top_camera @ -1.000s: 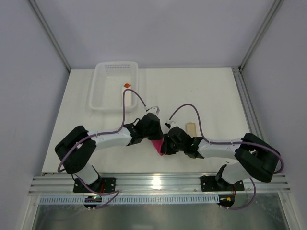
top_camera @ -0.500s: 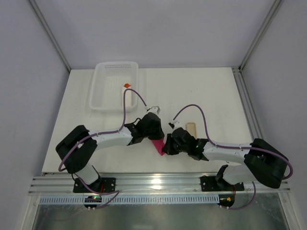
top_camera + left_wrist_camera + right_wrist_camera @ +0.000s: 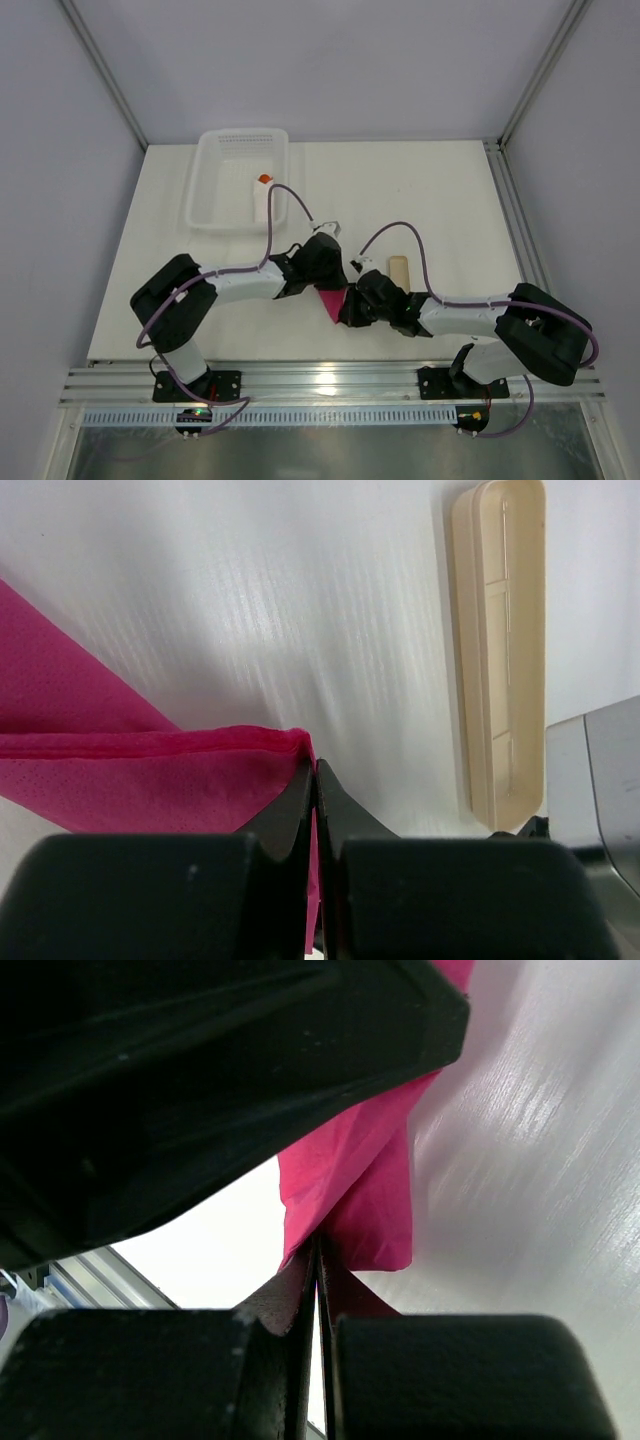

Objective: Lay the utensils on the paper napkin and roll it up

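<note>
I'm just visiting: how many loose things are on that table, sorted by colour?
Pink: 1, magenta paper napkin
Beige: 1, long rounded-end open case
White: 2, slotted plastic basket, orange-tipped roll inside it
Total: 4

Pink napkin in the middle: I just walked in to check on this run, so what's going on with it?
Both arms meet at the near middle of the table. The left hand and the right hand are each shut on the folded paper napkin, pinching it between them. A beige open case lies on the table just beside it. No utensils show in any view.
</note>
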You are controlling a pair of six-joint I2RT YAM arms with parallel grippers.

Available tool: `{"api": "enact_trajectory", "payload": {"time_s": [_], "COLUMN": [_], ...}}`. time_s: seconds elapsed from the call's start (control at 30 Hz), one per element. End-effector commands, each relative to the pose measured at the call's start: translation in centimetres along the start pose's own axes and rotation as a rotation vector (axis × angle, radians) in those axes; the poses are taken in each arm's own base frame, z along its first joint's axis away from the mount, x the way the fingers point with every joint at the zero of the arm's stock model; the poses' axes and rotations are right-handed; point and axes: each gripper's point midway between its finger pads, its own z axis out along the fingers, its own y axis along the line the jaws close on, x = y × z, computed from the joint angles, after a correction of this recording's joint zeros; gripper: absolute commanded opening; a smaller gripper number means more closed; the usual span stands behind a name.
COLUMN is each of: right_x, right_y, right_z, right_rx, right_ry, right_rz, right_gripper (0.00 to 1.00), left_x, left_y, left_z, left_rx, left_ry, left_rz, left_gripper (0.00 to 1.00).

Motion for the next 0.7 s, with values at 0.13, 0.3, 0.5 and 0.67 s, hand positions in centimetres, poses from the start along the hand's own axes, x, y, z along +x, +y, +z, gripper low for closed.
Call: {"api": "enact_trajectory", "payload": {"time_s": [0.13,0.3,0.5,0.67], "right_x": [0.7,-0.7,-1.9,-3.8], "right_y": [-0.9,-1.6,-2.1,-1.9], "right_z": [-0.7,-1.7,-3.2,-4.1], "right_rx": [0.033,0.102,0.160,0.185], "right_ry": [-0.001,-0.049,-0.090,-0.136], "right_rz": [0.000,-0.010,-0.026,-0.057], "right_gripper": [0.04,0.06,0.09,0.25], "left_x": [-1.4,-1.1,-1.0,-1.0], "left_y": [-2.0,-1.8,-1.7,-1.7], "left_z": [1.2,1.7,1.7,1.8], "left_rx": [0.051,0.047,0.045,0.043], "left_ry": [-0.030,-0.021,-0.019,-0.019], "left_rz": [0.031,0.033,0.034,0.033], "left_gripper": [0.00,0.00,0.00,0.00]}}
